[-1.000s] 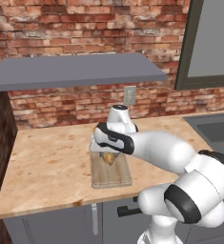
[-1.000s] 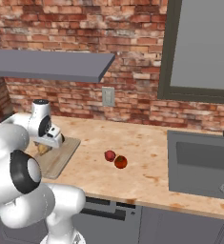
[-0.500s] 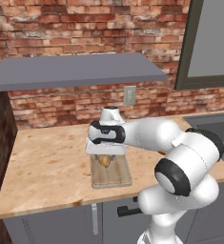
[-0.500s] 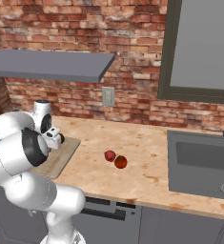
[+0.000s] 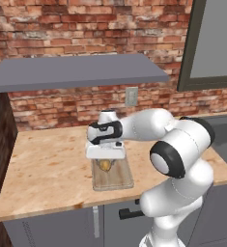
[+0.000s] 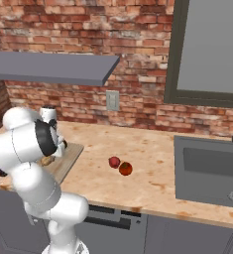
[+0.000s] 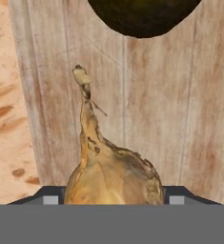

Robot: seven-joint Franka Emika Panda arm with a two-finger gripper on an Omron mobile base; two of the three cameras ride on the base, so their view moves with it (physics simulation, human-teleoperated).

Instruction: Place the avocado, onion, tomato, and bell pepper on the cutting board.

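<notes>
The tan onion (image 7: 112, 176) sits between my fingertips with its thin stem pointing away, and my gripper (image 7: 112, 199) is shut on it. It hangs just over the light wooden cutting board (image 7: 180, 109). The dark avocado (image 7: 142, 16) lies on the board beyond the onion. In the left base view my gripper (image 5: 105, 160) points down over the cutting board (image 5: 122, 181) with the onion (image 5: 105, 165) under the hand. The orange-red tomato (image 6: 126, 168) and the smaller crimson bell pepper (image 6: 114, 161) rest side by side on the counter, right of the cutting board (image 6: 68, 156).
A grey shelf (image 5: 76, 70) hangs above the counter against the brick wall. A sink (image 6: 207, 171) is set into the counter at the far right. Bare counter (image 5: 42, 169) stretches left of the board, and a wall outlet (image 6: 112, 100) sits behind.
The arm's elbow has swung round while the hand stayed over the board. The hand and the onion have sunk slightly toward the board.
</notes>
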